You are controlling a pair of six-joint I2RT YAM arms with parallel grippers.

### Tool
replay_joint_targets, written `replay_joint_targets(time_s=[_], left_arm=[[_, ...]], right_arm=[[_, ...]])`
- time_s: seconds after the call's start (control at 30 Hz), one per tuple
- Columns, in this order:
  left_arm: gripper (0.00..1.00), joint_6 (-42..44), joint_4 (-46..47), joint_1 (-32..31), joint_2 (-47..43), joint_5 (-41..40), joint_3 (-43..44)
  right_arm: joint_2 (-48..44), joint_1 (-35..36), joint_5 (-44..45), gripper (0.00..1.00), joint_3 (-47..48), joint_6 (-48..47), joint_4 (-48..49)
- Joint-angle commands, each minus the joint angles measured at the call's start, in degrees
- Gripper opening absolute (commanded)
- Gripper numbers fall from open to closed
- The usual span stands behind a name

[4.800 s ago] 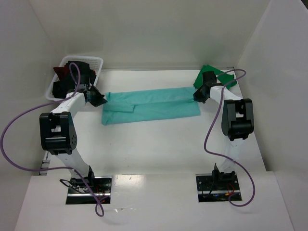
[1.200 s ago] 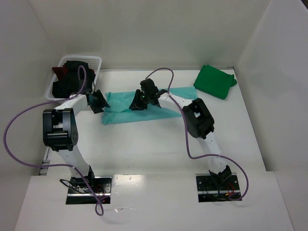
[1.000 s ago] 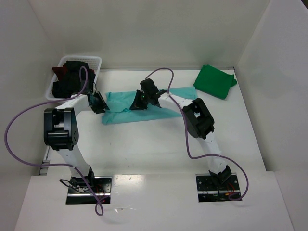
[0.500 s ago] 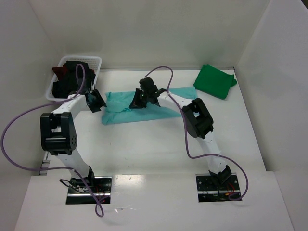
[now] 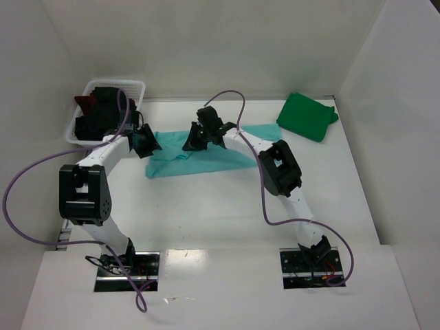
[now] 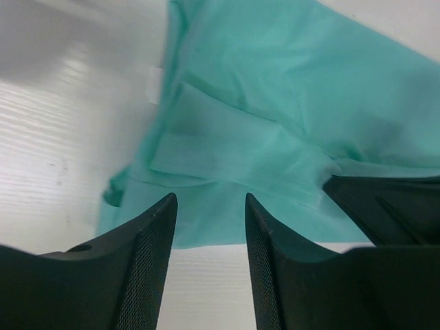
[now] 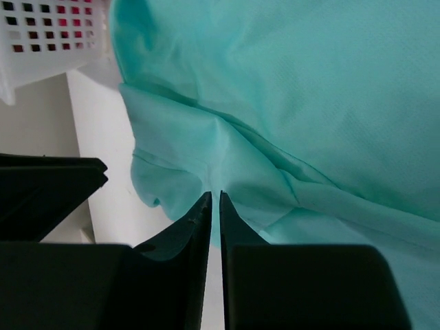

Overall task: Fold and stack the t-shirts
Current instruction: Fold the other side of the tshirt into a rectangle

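- Left gripper (image 6: 208,200): jaws open, a clear gap between the fingers and nothing held. It hangs over the left end of the teal shirt (image 5: 192,162), beside the basket (image 5: 135,86).
- Right gripper (image 7: 214,196): jaws closed to a thin slit. It sits over the folded layer of the teal shirt, left of the middle. Whether cloth is pinched cannot be told.
- Teal shirt: lies flat on the table (image 5: 206,213) as a long band, running left to right between the two grippers and beyond, with overlapping layers at its left end.
- Green shirt (image 5: 306,118): folded, in the far right corner of the table, well apart from the teal shirt.
- Basket: far left corner, holding a black shirt (image 5: 104,103) and a dark red shirt (image 5: 85,103).
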Motion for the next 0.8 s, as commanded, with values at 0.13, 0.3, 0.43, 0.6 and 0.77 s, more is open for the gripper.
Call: replay_joint_targets(time_s=[0.13, 0.3, 0.43, 0.6, 0.77], left_arm=[[0.53, -2.13, 3.52, -5.65, 0.23, 2.06, -1.14], [0.51, -3.72, 5.01, -7.06, 2.43, 0.83, -2.19], [0.54, -4.77, 6.16, -7.06, 4.45, -0.4, -2.19], [0.54, -5.39, 7.3, -7.06, 6.66, -0.4, -2.19], [0.54, -5.39, 7.3, -7.06, 6.66, -0.93, -2.19]], right_arm=[[-4.07, 0.23, 4.66, 0.19, -3.41, -3.55, -3.12], [-8.39, -0.29, 6.16, 0.32, -9.39, -4.6, -2.42], [-8.91, -0.29, 5.37, 0.37, -10.01, -4.6, -1.8], [-7.77, -0.29, 4.05, 0.39, -10.01, -3.46, 0.39], [-6.01, -0.29, 1.15, 0.41, -8.96, -2.32, 1.8]])
